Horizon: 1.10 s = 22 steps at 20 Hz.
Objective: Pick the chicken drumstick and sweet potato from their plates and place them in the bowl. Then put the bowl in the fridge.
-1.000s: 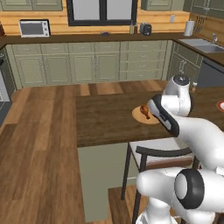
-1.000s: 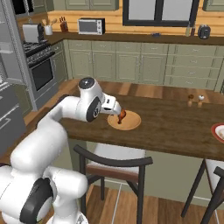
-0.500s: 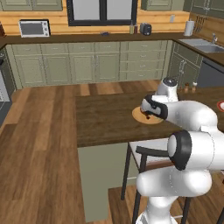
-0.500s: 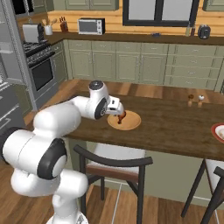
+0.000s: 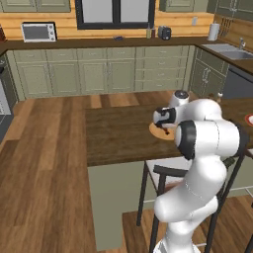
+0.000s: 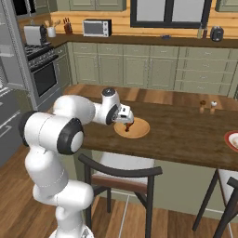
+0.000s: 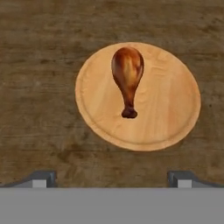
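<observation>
The hand view shows the drumstick [image 7: 127, 76] lying whole on the wooden plate [image 7: 175, 105], bone stub toward the spread gripper [image 7: 111, 177]. In the right base view the gripper [image 6: 126, 122] hangs over the plate [image 6: 139, 130], with bare counter [image 6: 186, 135] all around it.

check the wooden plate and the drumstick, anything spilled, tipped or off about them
Nothing stands out. The drumstick lies whole on the wooden plate, a bit off its middle, bone end pointing toward the pincer. The plate sits flat on the counter with nothing spilled around it. The pincer hangs open above it, touching nothing.
</observation>
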{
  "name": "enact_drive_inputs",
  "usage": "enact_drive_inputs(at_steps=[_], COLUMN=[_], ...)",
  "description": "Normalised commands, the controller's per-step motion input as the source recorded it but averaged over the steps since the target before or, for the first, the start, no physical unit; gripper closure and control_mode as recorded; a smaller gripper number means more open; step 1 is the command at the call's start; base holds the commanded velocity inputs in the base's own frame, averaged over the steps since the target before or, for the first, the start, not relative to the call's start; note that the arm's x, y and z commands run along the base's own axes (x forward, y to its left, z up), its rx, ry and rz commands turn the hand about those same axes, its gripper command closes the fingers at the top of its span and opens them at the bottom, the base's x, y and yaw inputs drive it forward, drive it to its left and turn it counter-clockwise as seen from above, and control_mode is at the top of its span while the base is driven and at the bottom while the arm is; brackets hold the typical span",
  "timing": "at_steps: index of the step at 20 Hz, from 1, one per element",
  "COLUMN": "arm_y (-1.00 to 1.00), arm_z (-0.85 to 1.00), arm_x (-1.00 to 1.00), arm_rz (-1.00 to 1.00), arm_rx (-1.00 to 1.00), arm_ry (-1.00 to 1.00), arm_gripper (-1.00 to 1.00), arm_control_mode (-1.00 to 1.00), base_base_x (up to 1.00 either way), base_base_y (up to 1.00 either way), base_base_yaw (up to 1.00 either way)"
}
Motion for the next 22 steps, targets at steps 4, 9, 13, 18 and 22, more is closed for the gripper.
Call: enact_drive_inputs(at_steps=[4, 9, 13, 18, 22], arm_y=[-0.22, -0.28, -0.05, 0.00, 0.00], arm_z=[-0.42, -0.25, -0.36, -0.45, -0.56], arm_x=[0.49, 0.49, 0.48, 0.39, 0.38], arm_rz=[0.00, 0.00, 0.00, 0.00, 0.00], arm_rx=[0.00, 0.00, 0.00, 0.00, 0.00], arm_ry=[0.01, 0.01, 0.00, 0.03, 0.07], arm_gripper=[-1.00, -1.00, -1.00, -1.00, -1.00], arm_control_mode=[-1.00, -1.00, -1.00, -1.00, -1.00], base_base_x=[0.00, 0.00, 0.00, 0.00, 0.00], base_base_y=[0.00, 0.00, 0.00, 0.00, 0.00], base_base_yaw=[0.00, 0.00, 0.00, 0.00, 0.00])
